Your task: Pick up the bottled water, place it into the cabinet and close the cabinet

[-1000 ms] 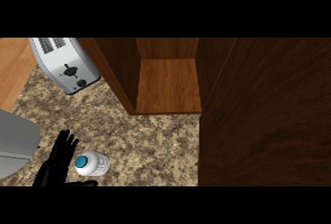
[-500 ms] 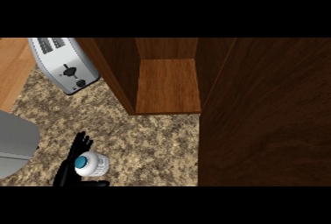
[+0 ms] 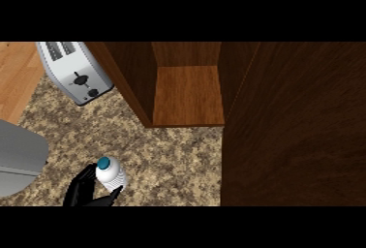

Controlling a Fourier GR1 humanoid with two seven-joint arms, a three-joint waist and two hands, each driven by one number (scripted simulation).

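The water bottle [image 3: 112,177], white with a teal cap, shows from above at the lower left over the speckled counter [image 3: 164,150]. My left hand [image 3: 80,189] comes in from the lower edge, its palm on the bottle's left and its fingers curled round the bottle. The cabinet [image 3: 187,94] stands open beyond it, showing a bare wooden shelf floor. Its dark door [image 3: 293,126] fills the right side of the view. My right hand does not show.
A silver toaster [image 3: 75,72] sits at the upper left beside the cabinet's left wall. A large grey object [image 3: 18,160] lies at the left edge, close to my hand. Light wood [image 3: 16,77] borders the counter at the far left.
My left hand has moved right from beside the bottle and curled round it. The bottle now sits higher in the view and looks turned.
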